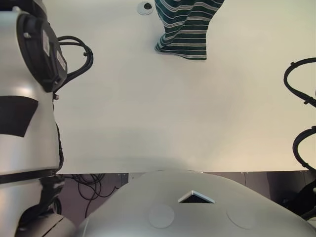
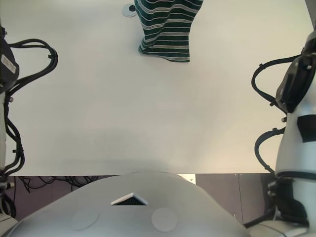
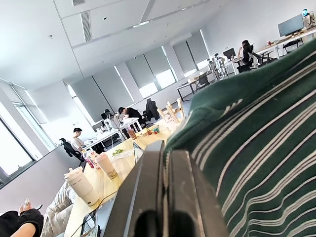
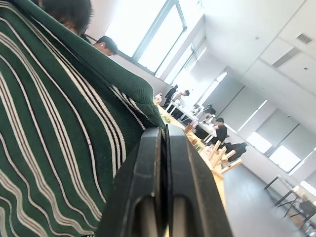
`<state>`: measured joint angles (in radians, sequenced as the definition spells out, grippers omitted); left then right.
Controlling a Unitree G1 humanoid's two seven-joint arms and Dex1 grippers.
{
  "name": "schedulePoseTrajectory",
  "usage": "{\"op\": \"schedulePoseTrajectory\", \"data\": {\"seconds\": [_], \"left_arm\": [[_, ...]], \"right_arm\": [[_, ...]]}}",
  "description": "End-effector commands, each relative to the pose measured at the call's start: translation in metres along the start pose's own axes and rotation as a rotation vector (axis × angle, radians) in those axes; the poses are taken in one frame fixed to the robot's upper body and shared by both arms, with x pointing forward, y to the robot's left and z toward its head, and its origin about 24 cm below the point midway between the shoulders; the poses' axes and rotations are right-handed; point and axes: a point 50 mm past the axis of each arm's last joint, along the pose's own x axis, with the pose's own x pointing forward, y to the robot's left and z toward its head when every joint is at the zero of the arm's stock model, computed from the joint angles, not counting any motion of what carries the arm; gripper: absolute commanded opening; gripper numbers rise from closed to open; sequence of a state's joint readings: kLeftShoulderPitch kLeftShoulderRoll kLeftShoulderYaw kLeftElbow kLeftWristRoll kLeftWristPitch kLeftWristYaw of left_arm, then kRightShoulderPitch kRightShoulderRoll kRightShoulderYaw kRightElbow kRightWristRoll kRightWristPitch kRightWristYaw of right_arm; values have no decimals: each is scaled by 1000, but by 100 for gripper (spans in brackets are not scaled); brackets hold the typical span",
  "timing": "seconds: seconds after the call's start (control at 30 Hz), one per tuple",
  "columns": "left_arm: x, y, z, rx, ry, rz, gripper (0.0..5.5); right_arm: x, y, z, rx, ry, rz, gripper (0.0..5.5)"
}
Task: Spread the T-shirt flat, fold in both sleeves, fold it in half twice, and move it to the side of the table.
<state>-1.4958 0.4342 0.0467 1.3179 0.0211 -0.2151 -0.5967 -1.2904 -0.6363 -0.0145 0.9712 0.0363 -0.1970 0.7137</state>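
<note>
A dark green T-shirt [image 1: 185, 27] with thin white stripes hangs down at the far side of the white table [image 1: 163, 113], its lower hem just touching the tabletop. It is held up from above the eye views' top edge. My left gripper [image 3: 165, 163] is shut on the T-shirt [image 3: 256, 148], pinching a ribbed edge of the cloth. My right gripper [image 4: 165, 143] is shut on the T-shirt [image 4: 54, 118] too, clamped on another edge.
A small round grommet [image 1: 145, 7] sits in the tabletop just left of the hanging cloth. Black cable loops [image 1: 74, 54] run along both arms at the table's sides. The table's near edge [image 1: 163, 172] lies close to me.
</note>
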Motion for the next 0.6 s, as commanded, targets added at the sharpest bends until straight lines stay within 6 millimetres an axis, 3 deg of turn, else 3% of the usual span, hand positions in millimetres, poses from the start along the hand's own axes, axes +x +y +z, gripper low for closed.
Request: {"op": "schedulePoseTrajectory", "data": {"seconds": [0.03,0.37,0.6], "left_arm": [[-5,15,12,25,-21,65,1],[-22,45,30,69,-49,130,1],[-22,48,43,93,-91,140,1]], "right_arm": [[-4,-20,21,-61,-44,-62,0],[-21,-31,26,-212,-26,-22,0],[-23,-39,44,-282,-88,-78,0]]}}
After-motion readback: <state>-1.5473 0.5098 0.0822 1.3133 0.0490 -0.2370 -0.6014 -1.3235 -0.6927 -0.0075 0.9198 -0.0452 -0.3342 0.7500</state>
